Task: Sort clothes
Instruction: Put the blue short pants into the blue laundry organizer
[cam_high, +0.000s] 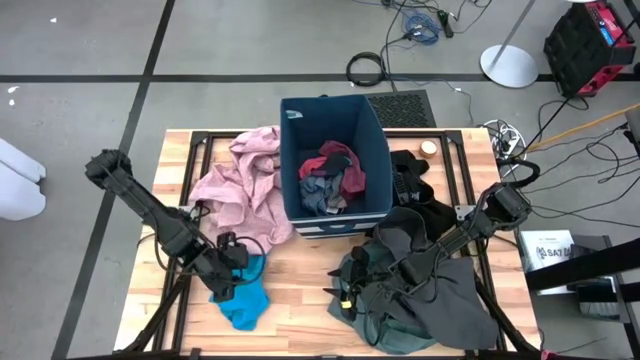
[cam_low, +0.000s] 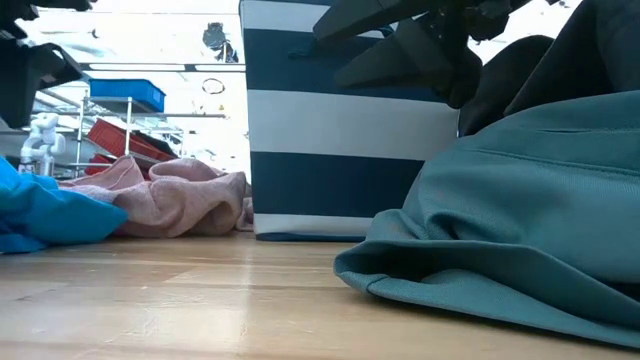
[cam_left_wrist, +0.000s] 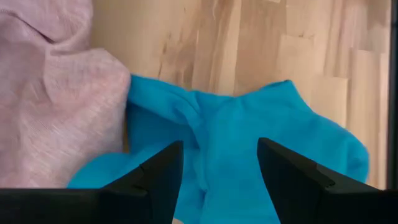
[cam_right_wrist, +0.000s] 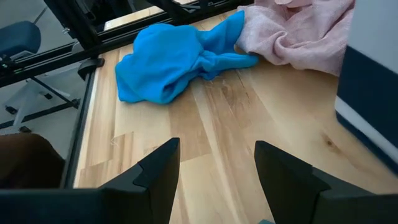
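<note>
A small bright-blue piece (cam_high: 243, 302) (cam_left_wrist: 249, 143) lies crumpled on the wooden table, its one end against the dusty-pink garment (cam_high: 245, 182). My left gripper (cam_high: 226, 285) (cam_left_wrist: 219, 180) hangs open just over it, pointing steeply down, one finger on either side of the blue cloth's middle. My right gripper (cam_high: 350, 295) (cam_right_wrist: 217, 174) stands open over the left edge of the grey-green garment (cam_high: 400, 310) (cam_low: 520, 250), with only bare wood showing between its fingers. A dark grey garment (cam_high: 430, 255) lies heaped over the grey-green one. A black one (cam_high: 410, 172) lies behind it.
The navy-blue bin (cam_high: 372, 150) (cam_low: 340, 150) stands at the table's far middle, with red, grey and dark clothes (cam_high: 330, 175) inside. Bare wood (cam_high: 300, 300) lies between the blue piece and the grey-green heap. Dark frame rails (cam_high: 470, 190) run along the table's edges.
</note>
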